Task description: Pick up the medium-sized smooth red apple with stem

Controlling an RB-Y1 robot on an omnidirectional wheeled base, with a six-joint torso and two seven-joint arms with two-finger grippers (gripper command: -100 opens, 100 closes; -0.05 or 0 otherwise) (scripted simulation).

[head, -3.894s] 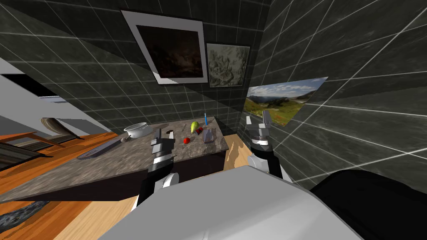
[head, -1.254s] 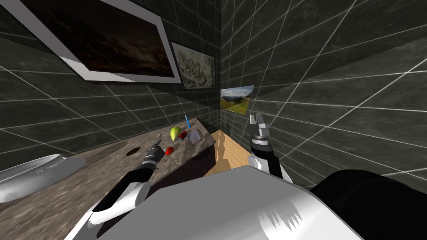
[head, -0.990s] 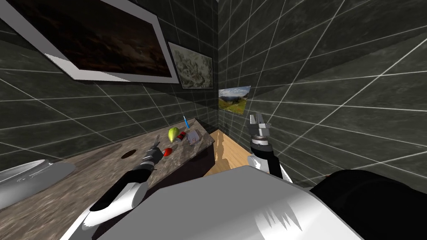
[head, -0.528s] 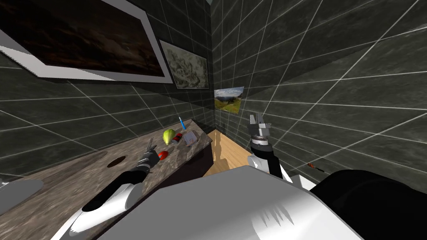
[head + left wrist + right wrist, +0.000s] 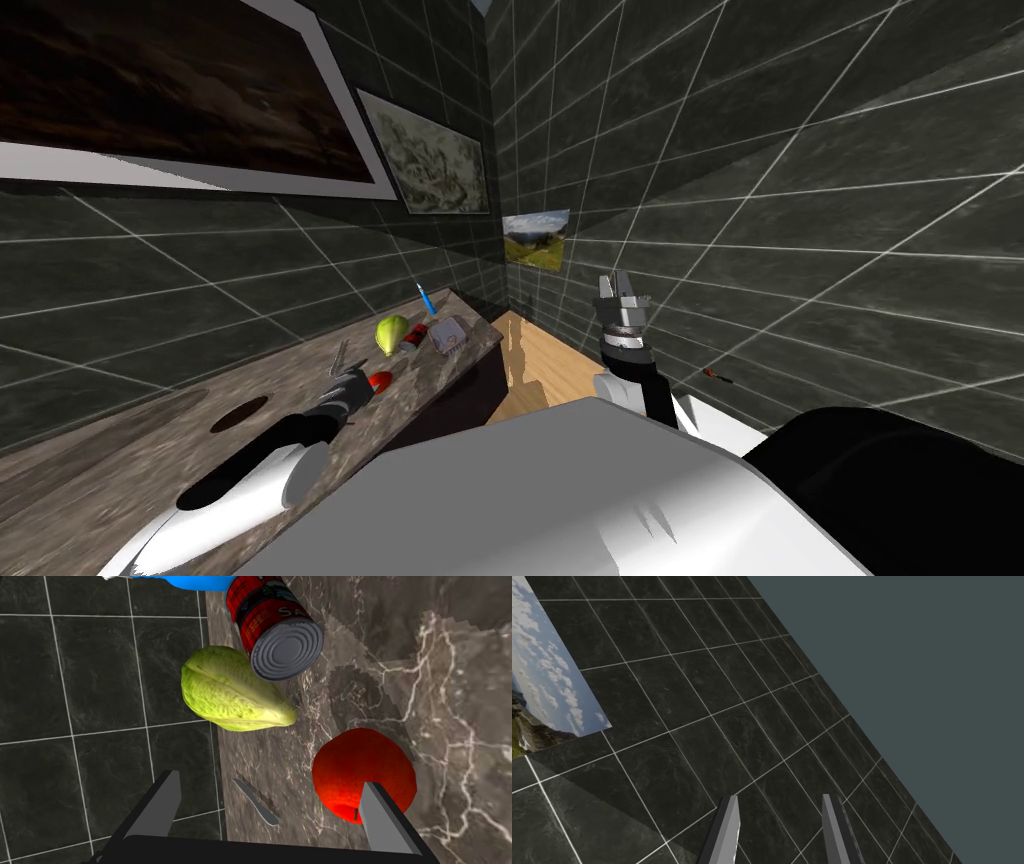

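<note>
Left gripper (image 5: pixel 270 778) over the counter (image 5: pixel 450 701), jaws open wide. Wrinkled green cabbage (image 5: pixel 230 693) centre-left, tipped can (image 5: pixel 272 626) top centre. Red apple (image 5: pixel 360 758) lower right on the counter, at the tip of one jaw (contact unclear), not between them. Right gripper (image 5: pixel 779 801) held up at centre-right of the head view, jaws apart, empty.

A dark, polished stone counter (image 5: pixel 450 676) with white veins carries a smooth glossy red apple (image 5: pixel 360 768), a bumpy matt green cabbage (image 5: pixel 230 691) and a can (image 5: pixel 285 648) with a ribbed metal end.
</note>
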